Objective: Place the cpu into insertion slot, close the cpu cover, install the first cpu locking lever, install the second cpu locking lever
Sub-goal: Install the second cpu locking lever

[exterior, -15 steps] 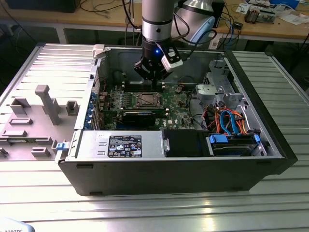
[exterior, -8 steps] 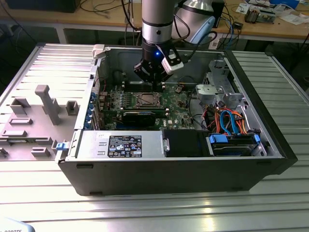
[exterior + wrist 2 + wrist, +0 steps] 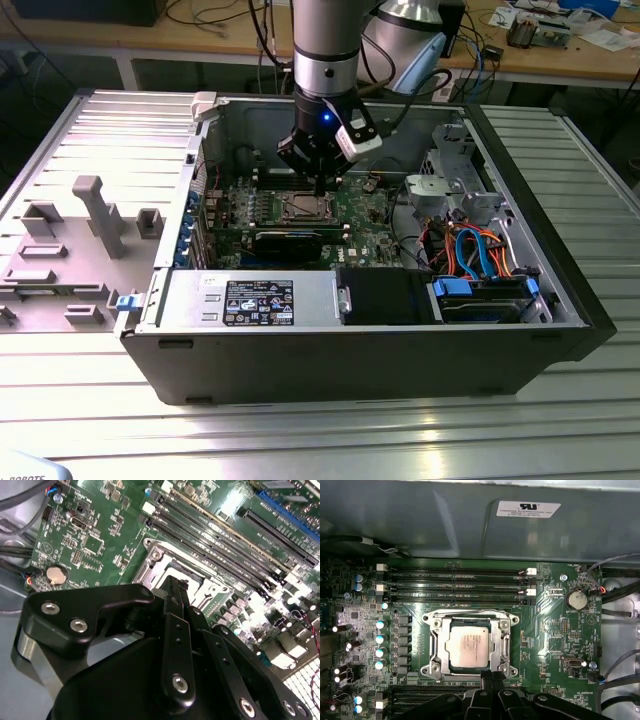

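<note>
The cpu (image 3: 468, 648), a square chip with a dull silver top, lies in the insertion slot (image 3: 468, 676) on the green board. The cpu cover (image 3: 436, 645), a silver frame plate, lies flat around it, with the chip showing through its window. My gripper (image 3: 493, 676) hovers at one edge of the socket with its black fingertips (image 3: 487, 680) pressed together and nothing between them. In the exterior view the gripper (image 3: 318, 186) hangs just above the socket (image 3: 303, 208) inside the open computer case. The second wrist view has the gripper (image 3: 173, 582) over the cover (image 3: 150, 562). Whether the locking levers are latched is unclear.
Long memory slots (image 3: 455, 587) run beside the socket, under the case wall (image 3: 470, 525). A black expansion card (image 3: 290, 242), a power supply (image 3: 250, 298) and a drive cage with blue and orange cables (image 3: 480, 250) surround it. A grey fixture tray (image 3: 90, 220) lies on the exterior view's left.
</note>
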Controlling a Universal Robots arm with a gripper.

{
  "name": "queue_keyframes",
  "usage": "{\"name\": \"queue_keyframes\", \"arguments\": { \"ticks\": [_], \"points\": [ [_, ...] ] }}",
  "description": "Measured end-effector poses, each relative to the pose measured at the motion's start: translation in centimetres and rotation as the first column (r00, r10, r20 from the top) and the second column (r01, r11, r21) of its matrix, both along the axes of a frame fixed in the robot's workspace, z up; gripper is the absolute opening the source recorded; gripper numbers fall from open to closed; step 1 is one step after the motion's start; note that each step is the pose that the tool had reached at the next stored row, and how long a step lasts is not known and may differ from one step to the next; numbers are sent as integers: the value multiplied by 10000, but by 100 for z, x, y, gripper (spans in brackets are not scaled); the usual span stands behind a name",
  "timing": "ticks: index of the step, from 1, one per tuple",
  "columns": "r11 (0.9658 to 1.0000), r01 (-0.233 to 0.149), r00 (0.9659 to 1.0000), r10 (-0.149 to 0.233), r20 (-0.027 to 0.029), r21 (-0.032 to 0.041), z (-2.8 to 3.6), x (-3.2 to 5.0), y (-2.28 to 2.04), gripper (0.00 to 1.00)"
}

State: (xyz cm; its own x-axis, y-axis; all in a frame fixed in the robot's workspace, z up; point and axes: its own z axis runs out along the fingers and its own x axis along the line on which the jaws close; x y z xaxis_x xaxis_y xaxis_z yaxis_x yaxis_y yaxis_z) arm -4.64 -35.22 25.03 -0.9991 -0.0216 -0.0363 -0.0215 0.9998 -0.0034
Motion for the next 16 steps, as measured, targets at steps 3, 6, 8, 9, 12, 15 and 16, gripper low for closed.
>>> {"name": "queue_keyframes", "arguments": {
  "ticks": [3, 6, 8, 9, 12, 15, 16],
  "points": [
    [10000, -1, 10000, 1, 0, 0, 0, 0, -1, 11],
    [10000, -1, 10000, 1, 0, 0, 0, 0, -2, 11],
    [10000, -1, 10000, 1, 0, 0, 0, 0, -2, 11],
    [10000, -1, 10000, 1, 0, 0, 0, 0, -2, 11],
    [10000, -1, 10000, 1, 0, 0, 0, 0, -3, 11],
    [10000, -1, 10000, 1, 0, 0, 0, 0, -4, 11],
    [10000, -1, 10000, 1, 0, 0, 0, 0, -5, 11]
  ]
}}
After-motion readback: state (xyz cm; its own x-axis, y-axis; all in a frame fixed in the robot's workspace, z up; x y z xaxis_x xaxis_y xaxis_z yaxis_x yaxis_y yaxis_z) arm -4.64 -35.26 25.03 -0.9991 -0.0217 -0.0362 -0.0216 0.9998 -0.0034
